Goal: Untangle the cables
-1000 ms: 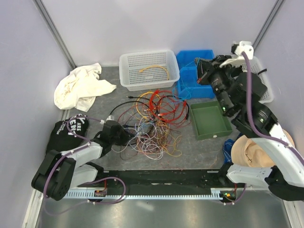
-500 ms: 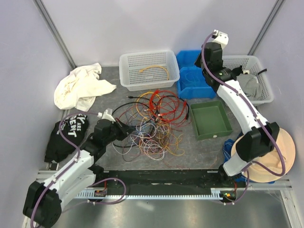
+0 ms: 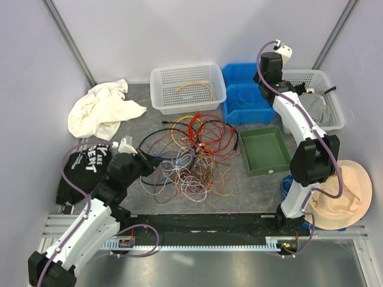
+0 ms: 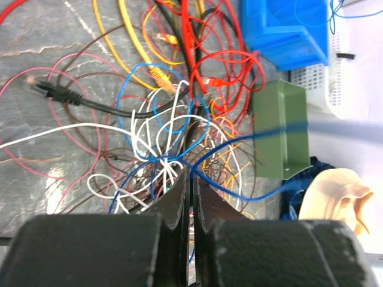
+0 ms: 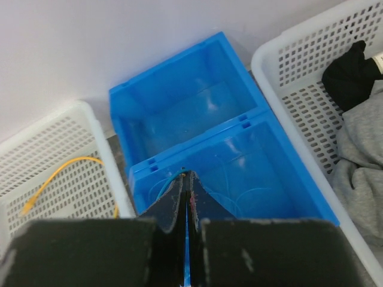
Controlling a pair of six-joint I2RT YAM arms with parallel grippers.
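The cables (image 3: 194,158) lie as a tangled heap of red, orange, yellow, white, pink, black and blue wires on the grey table, also in the left wrist view (image 4: 179,113). My left gripper (image 3: 149,164) sits at the heap's left edge, shut (image 4: 191,173) with a blue cable (image 4: 239,185) at its tips. That cable runs off to the right as a blurred line. My right gripper (image 3: 267,84) is raised over the blue bins (image 3: 245,95). It is shut (image 5: 187,174) on a blue cable end (image 5: 164,185) above the near bin (image 5: 269,173).
A white basket (image 3: 161,89) at the back holds a yellow cable (image 3: 194,85). A green tray (image 3: 263,150) lies right of the heap. A second white basket (image 3: 335,122) holds grey clothes. A white cloth (image 3: 102,107), a black cloth (image 3: 81,167) and a tan hat (image 3: 341,197) lie around.
My right arm has unfolded and swung down and back, ending stretched over the blue bins. My left arm has shifted its pose, with its gripper staying at the heap's left edge.
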